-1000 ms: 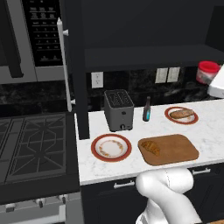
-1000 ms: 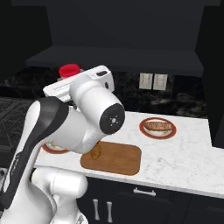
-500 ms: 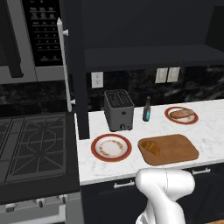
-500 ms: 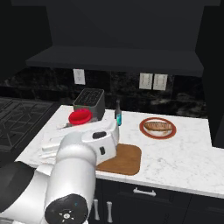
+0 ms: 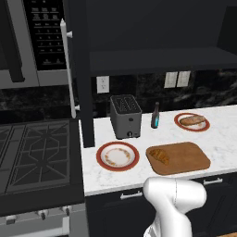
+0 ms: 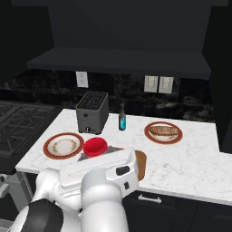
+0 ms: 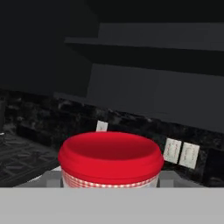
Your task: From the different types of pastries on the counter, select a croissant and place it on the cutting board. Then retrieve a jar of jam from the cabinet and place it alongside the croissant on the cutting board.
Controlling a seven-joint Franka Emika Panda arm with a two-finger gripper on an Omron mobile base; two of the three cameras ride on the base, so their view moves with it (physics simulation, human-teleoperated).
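The jar of jam point(image 7: 110, 159), with its red lid and checked band, sits close up between the fingers of my gripper point(image 7: 110, 177), which is shut on it. From the right base view the jar of jam point(image 6: 95, 146) is held upright nearer to me, in line with the left end of the cutting board point(image 6: 141, 164), which my hand mostly hides. The croissant point(image 5: 159, 156) lies on the left part of the cutting board point(image 5: 185, 157). A longer pastry point(image 5: 192, 120) rests on a red-rimmed plate point(image 5: 180, 124) at the back right. The dark cabinet point(image 5: 157, 60) hangs above.
A toaster point(image 5: 125, 115) and a dark bottle point(image 5: 155, 116) stand at the back of the counter. An empty red-rimmed plate point(image 5: 117, 156) lies left of the board. A stove point(image 5: 32, 152) is to the left, and a microwave point(image 5: 44, 37) hangs above it.
The arm has swung down from cabinet height with the jar in its grip, drawing it back toward me, still well above the counter's height. The croissant and plates have not moved.
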